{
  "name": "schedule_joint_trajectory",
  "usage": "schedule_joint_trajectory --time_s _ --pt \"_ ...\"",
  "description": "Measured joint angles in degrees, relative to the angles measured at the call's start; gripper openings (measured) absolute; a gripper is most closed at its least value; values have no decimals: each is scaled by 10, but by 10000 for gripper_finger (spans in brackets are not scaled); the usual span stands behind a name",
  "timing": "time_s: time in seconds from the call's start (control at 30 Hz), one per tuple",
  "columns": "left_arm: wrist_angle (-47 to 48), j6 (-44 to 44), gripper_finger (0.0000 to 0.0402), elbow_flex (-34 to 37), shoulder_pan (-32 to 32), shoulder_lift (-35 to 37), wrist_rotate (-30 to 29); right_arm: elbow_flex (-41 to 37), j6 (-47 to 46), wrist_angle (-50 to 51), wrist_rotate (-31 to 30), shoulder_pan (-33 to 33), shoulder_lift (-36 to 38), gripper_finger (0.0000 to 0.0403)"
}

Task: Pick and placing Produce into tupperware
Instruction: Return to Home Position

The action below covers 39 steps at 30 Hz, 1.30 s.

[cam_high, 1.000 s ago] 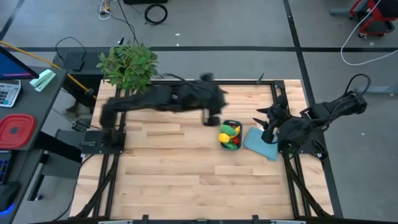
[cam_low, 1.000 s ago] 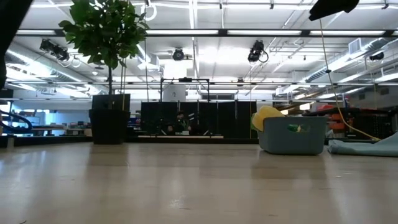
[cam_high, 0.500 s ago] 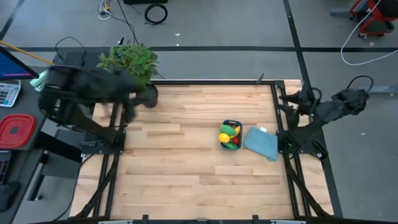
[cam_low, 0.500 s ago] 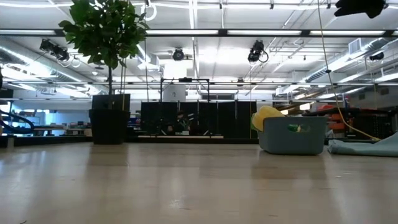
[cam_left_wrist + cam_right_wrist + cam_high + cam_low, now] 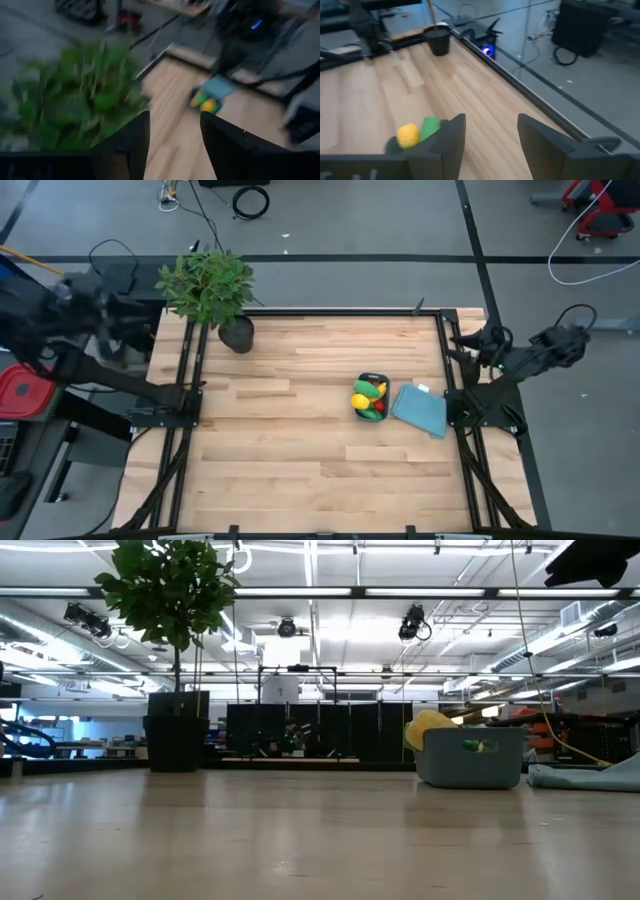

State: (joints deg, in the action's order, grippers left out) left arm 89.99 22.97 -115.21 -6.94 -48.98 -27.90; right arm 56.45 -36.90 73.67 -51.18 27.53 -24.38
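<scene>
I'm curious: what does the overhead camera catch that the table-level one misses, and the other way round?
Only the high view shows both arms out at the table's sides, the left arm and the right arm. It alone also shows the red container beside the table and the full pile of produce inside the blue tub. Only the low view shows the lit hall behind the table. Both show the tub, a yellow piece in it, the potted plant and the light-blue piece.
</scene>
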Motion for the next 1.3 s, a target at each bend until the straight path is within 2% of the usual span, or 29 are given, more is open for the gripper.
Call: schedule_joint_trajectory --time_s 0.2,0.27,0.4,0.6,0.7,0.77,0.87,1.1,1.3 --pt "-34 61 185 267 0 118 -94 -71 -70 0 -62 0 0 189" --pt "-80 52 184 357 0 160 -97 -90 -97 0 -69 0 -1 189" --pt "-193 37 181 524 -1 236 -87 -87 -63 -48 -60 0 -4 189" --pt "-403 -10 180 712 -1 345 -82 -116 -28 -114 -53 0 -4 189" --pt "-511 -59 183 775 0 381 -44 -139 -24 -151 -57 0 -4 189" --pt "-552 -82 185 806 -1 398 -15 -166 -19 -180 -69 0 -2 189" --pt "-591 -91 185 839 -1 419 -9 -222 -24 -240 -73 0 -2 189" --pt "-596 -82 178 878 0 431 -8 -347 -42 -365 -72 1 -2 189" --pt "-618 -63 178 924 0 430 -7 -367 -44 -378 -71 0 -2 189"
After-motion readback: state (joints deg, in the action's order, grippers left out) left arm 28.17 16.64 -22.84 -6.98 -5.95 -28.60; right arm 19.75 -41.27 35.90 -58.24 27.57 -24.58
